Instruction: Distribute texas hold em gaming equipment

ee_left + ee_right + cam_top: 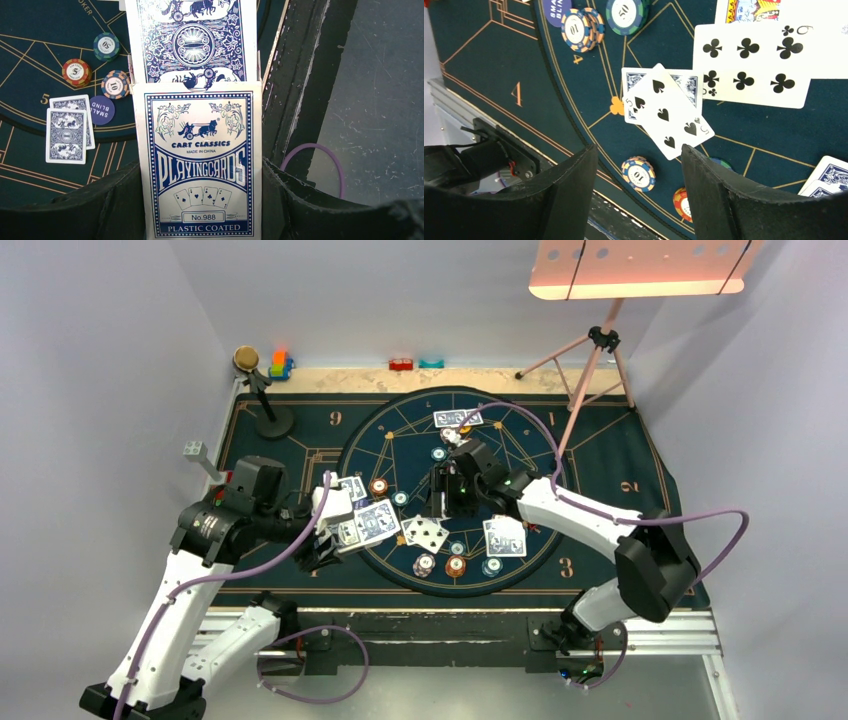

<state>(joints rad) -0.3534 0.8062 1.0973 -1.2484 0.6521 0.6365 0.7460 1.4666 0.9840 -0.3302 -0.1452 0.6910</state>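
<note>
My left end effector (pixel 200 200) grips the card box (pixel 200 165) lengthwise, a card (pixel 192 40) jutting forward; my right end effector (pixel 638 150) gapes empty, the five of spades (pixel 669 117) just ahead.

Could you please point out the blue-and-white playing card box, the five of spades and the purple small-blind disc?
Blue-and-white playing card box (pixel 200 165): left wrist view, printed front.
White five of spades card (pixel 663 115): right wrist view, centre pip.
Round purple small-blind disc (pixel 102 110): left wrist view, its lettered face.
</note>
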